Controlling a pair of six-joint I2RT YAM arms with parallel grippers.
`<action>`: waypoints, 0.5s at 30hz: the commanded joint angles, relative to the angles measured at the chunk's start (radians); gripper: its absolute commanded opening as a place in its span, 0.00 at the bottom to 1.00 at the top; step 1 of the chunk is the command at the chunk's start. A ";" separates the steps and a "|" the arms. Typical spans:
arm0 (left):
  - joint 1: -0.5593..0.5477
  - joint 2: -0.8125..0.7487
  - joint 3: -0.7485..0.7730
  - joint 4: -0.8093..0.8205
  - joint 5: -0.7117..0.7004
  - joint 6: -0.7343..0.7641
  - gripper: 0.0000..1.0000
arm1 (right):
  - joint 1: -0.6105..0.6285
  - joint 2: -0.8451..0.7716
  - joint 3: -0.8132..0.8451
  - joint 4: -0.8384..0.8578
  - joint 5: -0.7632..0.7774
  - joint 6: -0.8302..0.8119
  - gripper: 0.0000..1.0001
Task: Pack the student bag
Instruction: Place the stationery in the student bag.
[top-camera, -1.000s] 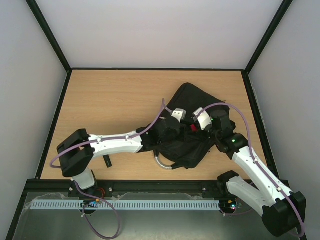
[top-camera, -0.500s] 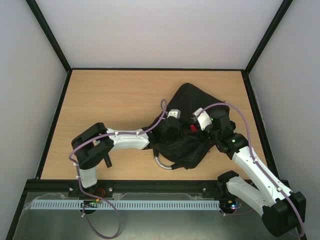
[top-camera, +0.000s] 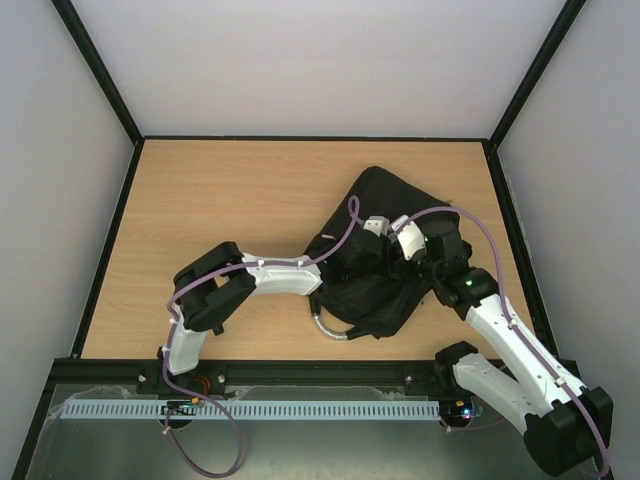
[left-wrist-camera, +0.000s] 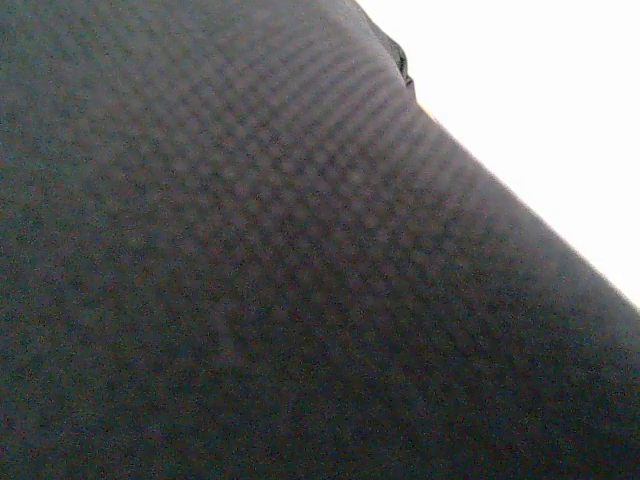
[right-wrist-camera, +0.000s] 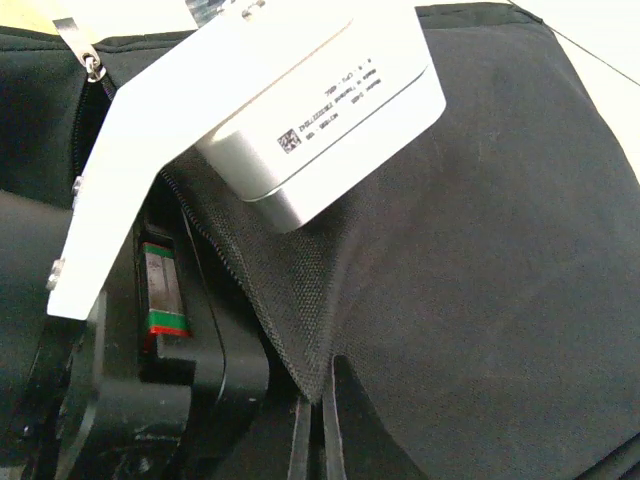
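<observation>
black woven fabric fills both wrist views, because both claws are on the student bag (top-camera: 388, 195) and not beside it. the bag lies on the wooden table (top-camera: 220, 200), right of centre and well inside the right arm's reach. its long axis seems to run from the grey looped handle (top-camera: 330, 331) at the near-left end away to the far right, though the arms cover its middle and the outline is hard to read there.

the right gripper (right-wrist-camera: 318, 432) comes in from the bag's right side. its two fingers are together, pinching a fold of cloth just where the zip edge (right-wrist-camera: 230, 272) drops to a point, so it looks set to hold that lip up. the left gripper (top-camera: 366, 250) reaches across from the left and sits on the other side of the same zip line, touching or nearly touching the right wrist from above. its jaws are closed, but its own camera shows only blurred cloth pressed close (left-wrist-camera: 250, 280), so whether it grips anything cannot be told.

the coming move likely turns on that opening: it lies between the two claws, left of the right claw's pinch, and the left arm is the nearer to it.

the bag is soft, matte, slack and creased, slumped flat with a coarse mesh weave.
</observation>
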 joint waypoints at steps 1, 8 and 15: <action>-0.031 -0.009 0.079 0.018 -0.010 0.058 0.02 | 0.017 -0.013 0.007 0.031 -0.081 0.003 0.01; -0.030 -0.097 0.024 -0.144 -0.034 0.001 0.03 | 0.016 -0.019 0.006 0.033 -0.077 0.002 0.01; -0.057 -0.241 -0.097 -0.253 -0.023 0.013 0.14 | 0.016 -0.026 0.005 0.036 -0.073 0.002 0.01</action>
